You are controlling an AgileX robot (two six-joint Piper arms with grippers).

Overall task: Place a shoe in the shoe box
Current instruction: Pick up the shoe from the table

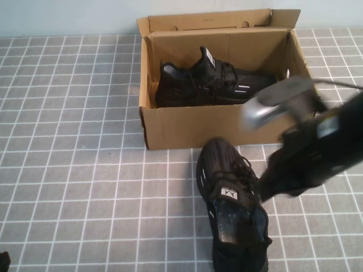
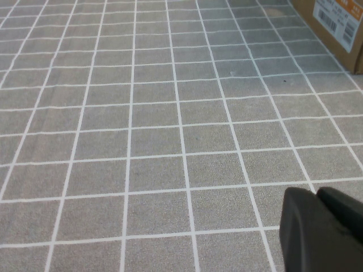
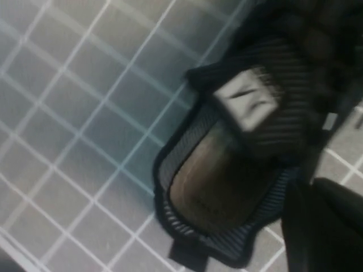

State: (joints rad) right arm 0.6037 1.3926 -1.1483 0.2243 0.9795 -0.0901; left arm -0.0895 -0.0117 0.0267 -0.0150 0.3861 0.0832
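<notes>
The brown cardboard shoe box (image 1: 170, 127) stands open at the back centre, with one black sneaker (image 1: 212, 82) lying on its side inside. A second black sneaker (image 1: 232, 209) lies on the tiled surface in front of the box, toe towards it, white tongue label up. My right gripper (image 1: 262, 191) hangs just off this shoe's right side near the collar. In the right wrist view the shoe's opening (image 3: 221, 181) lies next to the gripper (image 3: 323, 226), whose fingers are together and hold nothing. My left gripper (image 2: 324, 229) is shut and empty, low at the near left (image 1: 3, 260).
Grey tiled surface with white grid lines all round. The box's back flap (image 1: 215, 20) stands up against the pale wall. A box corner with a printed label (image 2: 340, 25) shows in the left wrist view. The right arm (image 1: 323, 147) reaches in over the box's front right corner.
</notes>
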